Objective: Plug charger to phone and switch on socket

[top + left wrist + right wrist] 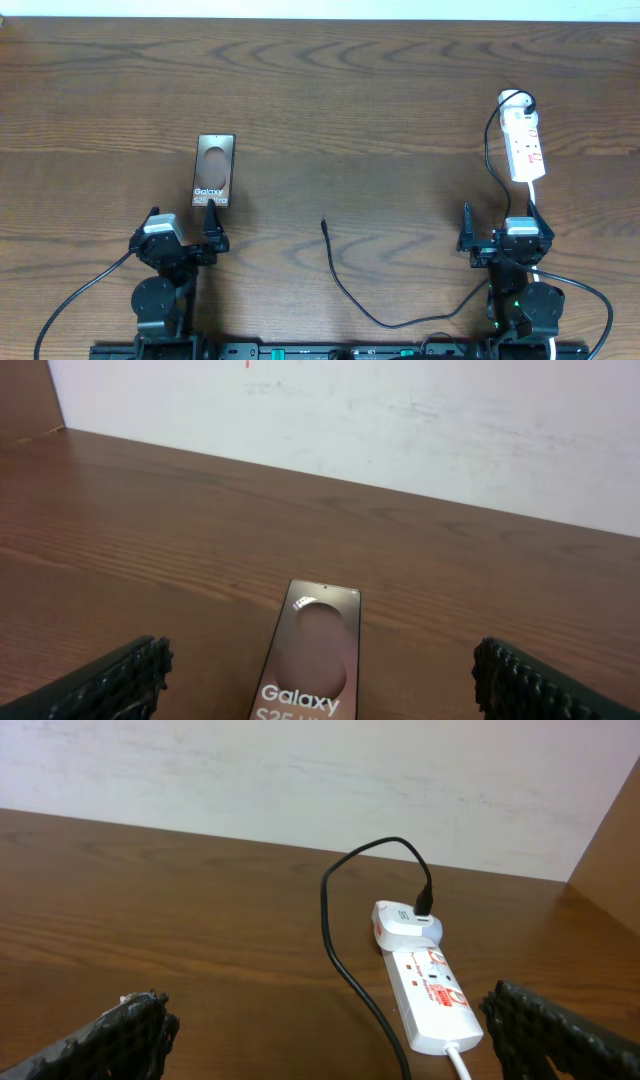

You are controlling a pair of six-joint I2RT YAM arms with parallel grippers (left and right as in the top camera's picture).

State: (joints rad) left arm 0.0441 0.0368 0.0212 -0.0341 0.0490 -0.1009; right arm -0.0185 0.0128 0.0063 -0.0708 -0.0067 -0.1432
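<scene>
Right of the phone (214, 170), charger (327, 235) tip lies loose on the surface (350, 90), head already in the socket (525, 145) further right; left pincer (183, 228) and right pincer (499, 230) both released, empty, so plugging in and switching on look not yet done.

In the left wrist view, the phone (311, 660) is cut off at 6 o'clock, and its second line of lettering is only half seen. In the right wrist view, the charger (324, 905) and the white lead (458, 1062) of the socket (428, 992) are cut off near 5 o'clock. The switches are too small for their positions to be told.
</scene>
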